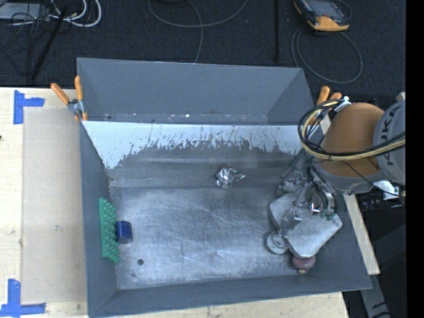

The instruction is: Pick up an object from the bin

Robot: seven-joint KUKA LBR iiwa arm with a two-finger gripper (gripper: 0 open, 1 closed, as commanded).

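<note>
Camera view: we see the gripper point(302, 213) near the bin's point(199, 247) front right corner, directly over a pale grey pad point(317, 236), a maroon ball point(303, 264) just frontward. Can't tell whether it's open or closed, honestly.

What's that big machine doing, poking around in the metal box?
A robot arm reaches into the grey bin from the right. Its claw sits low in the near right corner, over a small cluster: a pale grey flat piece, a grey ring and a dark reddish ball. Whether it has gripped anything is unclear. A crumpled foil ball lies farther back, and a green strip with a blue cap lies by the left wall.
</note>
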